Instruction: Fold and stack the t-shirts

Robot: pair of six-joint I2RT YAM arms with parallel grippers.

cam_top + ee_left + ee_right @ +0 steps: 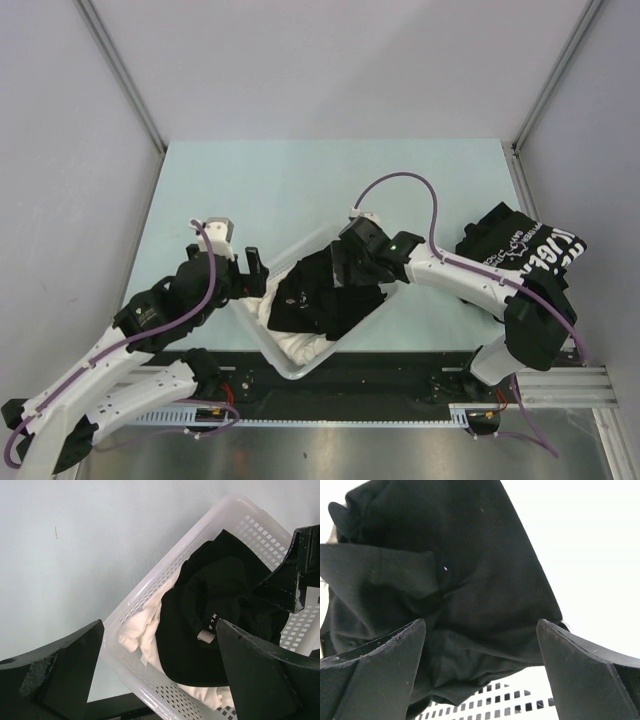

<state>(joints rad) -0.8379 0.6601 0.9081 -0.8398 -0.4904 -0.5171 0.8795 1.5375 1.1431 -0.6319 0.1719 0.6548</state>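
Observation:
A crumpled black t-shirt [325,300] lies in the white slotted basket [260,338] on top of white cloth [300,348]. My right gripper [347,268] hangs open just above it, and in the right wrist view the black fabric [445,580] fills the space between and beyond the open gripper [481,627], untouched by the jaws. My left gripper [254,276] is open at the basket's left rim; its view shows the shirt [220,615] with a small neck label, the gripper [160,665] holding nothing. A second black t-shirt with big white lettering [535,250] lies bunched at the table's right edge.
The basket [150,587] sits tilted at the table's near edge, between both arms. White cloth [142,627] bulges against its left wall. A finger of the right arm [295,575] shows at the right of the left wrist view. Grey walls enclose the table.

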